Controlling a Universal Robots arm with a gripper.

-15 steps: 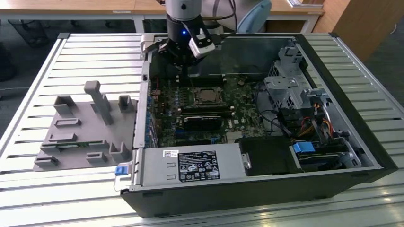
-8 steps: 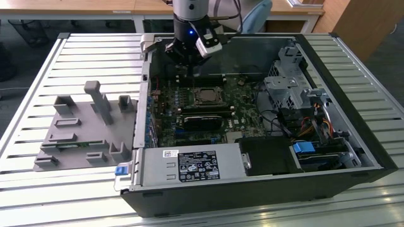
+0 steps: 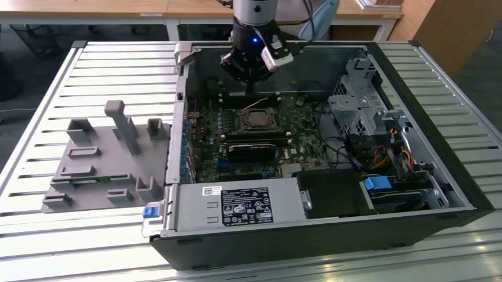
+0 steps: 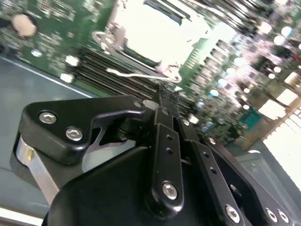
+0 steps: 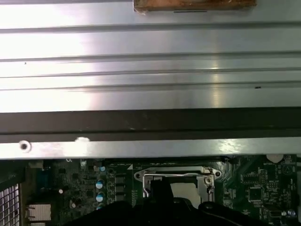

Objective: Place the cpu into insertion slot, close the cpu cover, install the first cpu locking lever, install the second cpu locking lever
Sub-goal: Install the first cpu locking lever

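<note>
Closest to the lens in the second wrist view is the gripper (image 4: 164, 92), its black linkages and silver screws large in the foreground. The two fingers (image 4: 165, 136) run forward and meet at a narrow tip, so the pincer is drawn together with nothing visibly between the pads. That tip sits just beside the hooked end of a thin wire locking lever (image 4: 141, 74), which runs along one edge of the socket; whether metal touches metal I cannot tell.

From the exterior view the arm comes straight down into the open computer case (image 3: 451, 182), with the gripper (image 3: 249, 88) hanging over the far part of the green circuit board (image 3: 307, 138). Just below it is the insertion slot (image 3: 244, 121), and a bent wire stands up from the slot's far edge, not lying flat.

The first wrist view looks across the slatted metal table (image 5: 150, 56) and the case wall to the same socket. The cpu cover (image 5: 176, 170) lies down flat over the slot, the wire lever crosses just beside its edge, and a pale patch in the cover's window appears to be the cpu (image 5: 186, 190) – glare hides its detail.

Elsewhere in the exterior view, a grey power-supply box (image 3: 235, 205) fills the near corner of the case. A grey fixture block (image 3: 102, 164) rests on the table, well apart on the exterior view's left.
</note>
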